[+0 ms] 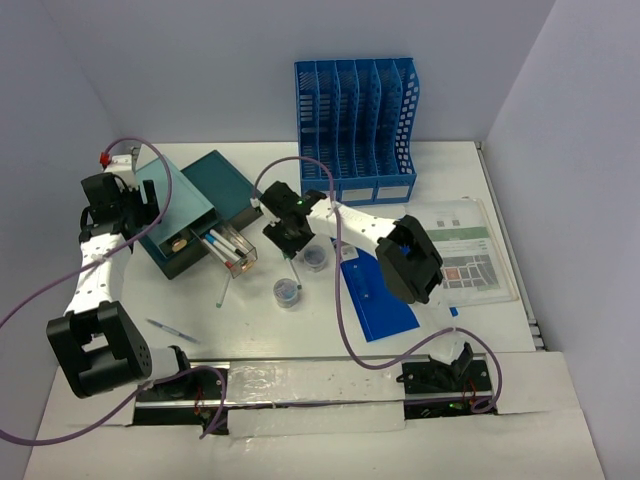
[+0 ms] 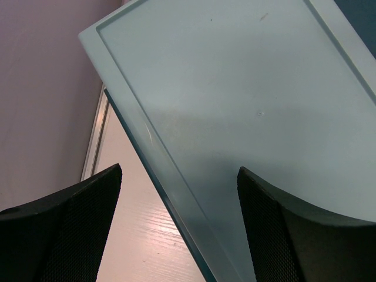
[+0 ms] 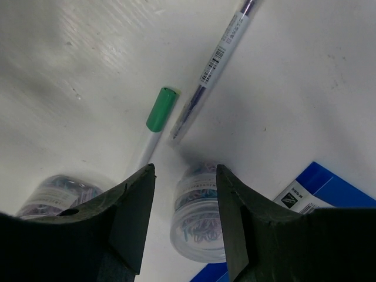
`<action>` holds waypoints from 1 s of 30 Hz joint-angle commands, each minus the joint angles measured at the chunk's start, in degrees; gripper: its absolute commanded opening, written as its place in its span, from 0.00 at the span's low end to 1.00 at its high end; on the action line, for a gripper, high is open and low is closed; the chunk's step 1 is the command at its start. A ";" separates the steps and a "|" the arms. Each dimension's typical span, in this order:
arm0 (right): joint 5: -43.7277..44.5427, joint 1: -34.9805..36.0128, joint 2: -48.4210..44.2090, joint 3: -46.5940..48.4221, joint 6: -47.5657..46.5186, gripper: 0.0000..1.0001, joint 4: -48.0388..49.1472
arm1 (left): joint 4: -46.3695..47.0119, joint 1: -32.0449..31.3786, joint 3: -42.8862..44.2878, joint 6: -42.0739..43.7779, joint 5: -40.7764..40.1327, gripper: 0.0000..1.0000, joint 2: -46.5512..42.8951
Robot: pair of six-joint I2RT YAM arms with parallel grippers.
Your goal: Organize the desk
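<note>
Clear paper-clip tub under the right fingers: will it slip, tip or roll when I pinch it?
The tub looks like round, smooth clear plastic, so the flat fingers may slip on it. It stands upright and squat, so tipping seems unlikely. The loose clips inside will probably shift.

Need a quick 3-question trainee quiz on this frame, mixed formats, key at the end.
1. True or false: the teal plastic drawer box has its drawer pulled out.
2. How many small clear round tubs of paper clips stand on the flat white desk? A one, B two, C four.
3. Fill in: the right gripper hangs, jaws apart, over one tub; beyond it lies a white pen with a ____ cap.
Key: 1 true; 2 B; 3 green.
</note>
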 commanded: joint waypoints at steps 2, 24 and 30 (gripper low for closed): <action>-0.03 1.66 -0.76 -3.04 -0.53 0.53 3.57 | 0.12 0.12 1.99 -0.39 1.11 0.86 0.08; 2.19 6.51 0.18 -11.75 3.47 0.50 3.44 | -0.01 0.11 -0.28 -0.31 1.21 0.86 -6.07; 0.08 4.74 -2.72 -18.63 7.49 0.18 5.55 | 0.16 0.03 -0.44 -0.31 1.58 0.86 -5.90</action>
